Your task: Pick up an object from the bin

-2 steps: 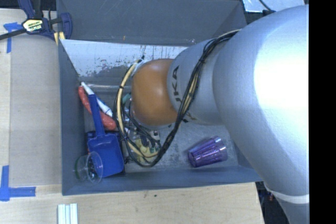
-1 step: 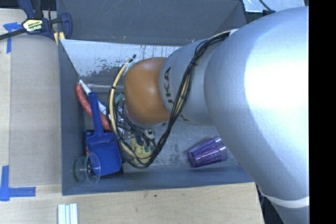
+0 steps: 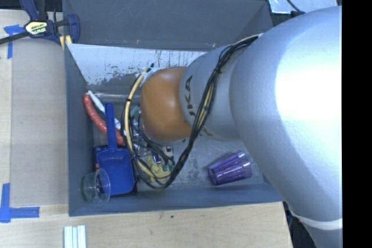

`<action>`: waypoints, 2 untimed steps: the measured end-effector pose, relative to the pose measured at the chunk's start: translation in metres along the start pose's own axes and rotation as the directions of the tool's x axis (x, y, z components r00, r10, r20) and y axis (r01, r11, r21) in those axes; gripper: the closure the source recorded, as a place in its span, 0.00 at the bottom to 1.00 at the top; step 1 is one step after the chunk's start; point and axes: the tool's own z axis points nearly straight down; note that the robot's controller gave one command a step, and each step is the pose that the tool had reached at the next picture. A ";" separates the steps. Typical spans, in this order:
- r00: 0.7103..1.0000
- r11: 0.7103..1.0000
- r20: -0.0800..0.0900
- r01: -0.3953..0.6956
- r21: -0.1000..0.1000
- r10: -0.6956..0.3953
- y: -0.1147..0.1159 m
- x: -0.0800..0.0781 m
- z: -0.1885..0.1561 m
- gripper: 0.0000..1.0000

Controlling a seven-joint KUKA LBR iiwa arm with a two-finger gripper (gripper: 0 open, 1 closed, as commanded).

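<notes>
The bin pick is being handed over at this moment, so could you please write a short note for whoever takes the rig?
Tool: low in the bin, left of its middle in the view, under the orange wrist cover; open or shut cannot be told.
Things: blue scoop just left of the tool; clear cup in the lower left corner; orange-red stick by the left wall; purple cup on its side at the lower right, apart.
Done: nothing seen lifted.
Left: grasp one thing, lift it out.
</notes>
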 end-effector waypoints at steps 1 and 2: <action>0.999 0.999 -0.006 0.037 0.006 -0.037 0.003 -0.024 0.002 0.00; 0.976 0.976 -0.001 -0.220 0.004 0.220 0.020 -0.024 -0.001 1.00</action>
